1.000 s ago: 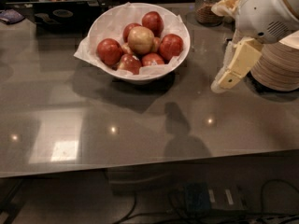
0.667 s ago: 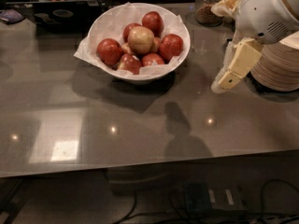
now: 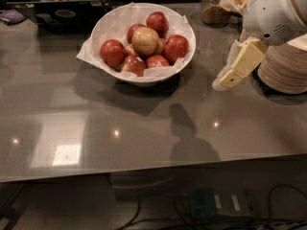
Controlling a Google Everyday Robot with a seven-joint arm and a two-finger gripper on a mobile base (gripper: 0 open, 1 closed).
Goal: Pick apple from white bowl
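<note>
Apple [image 3: 145,40], pale yellowish-tan and round, sits on top of the pile at the middle of the white bowl [image 3: 144,79], touching the fruit beneath it. Deep red apples [image 3: 113,52] crowd around it on every side inside the bowl. Crinkled white paper [image 3: 86,54] lines the bowl and sticks out over its rim, most of all on the bowl's left. The bowl stands on a glossy grey counter [image 3: 96,128].

To the right of the bowl, well apart from it and above the counter, hangs the cream end effector [image 3: 224,82], tilted with its tip pointing down toward the bowl's side. It is wide open; it holds nothing. Further right of the bowl stands a stack of cream paper bowls [image 3: 285,73]. Behind the bowl to the right is a glass jar [image 3: 213,6]; behind it to the left lies a dark tray [image 3: 57,13].
</note>
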